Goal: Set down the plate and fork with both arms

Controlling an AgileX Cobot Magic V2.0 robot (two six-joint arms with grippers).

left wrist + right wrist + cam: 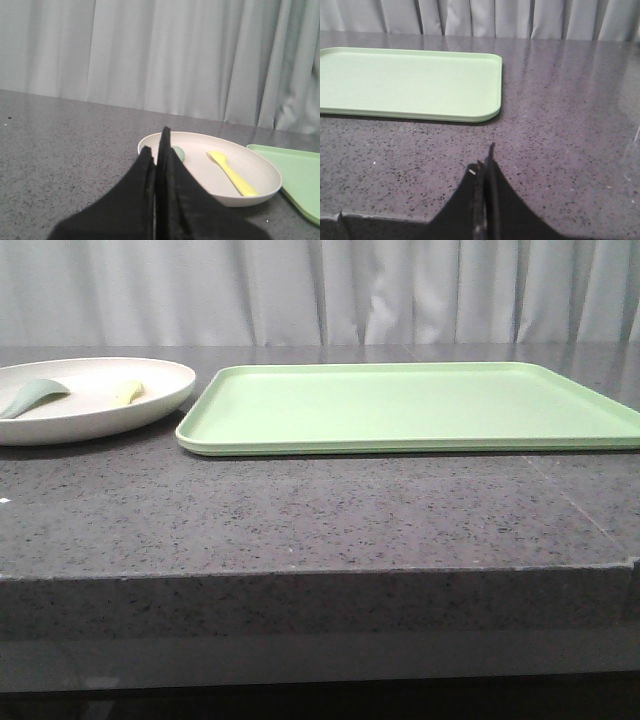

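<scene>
The off-white plate [90, 410] sits on the dark counter at the far left, just left of the light green tray [420, 405]. The pale-yellow fork [129, 391] lies in the plate beside a grey-green utensil [30, 397]. In the left wrist view the plate [255, 192] is just beyond my left gripper [157, 147], which is shut and empty; the fork [231, 173] lies in the plate with its handle toward the tray. My right gripper [485, 159] is shut and empty over bare counter, short of the tray's near right corner [487, 112]. Neither gripper shows in the front view.
The grey-green utensil [178, 152] is partly hidden behind my left fingers. The green tray [300, 180] touches or nearly touches the plate's right side. The counter's front edge [320, 575] is near. A grey curtain [320, 290] hangs behind the counter.
</scene>
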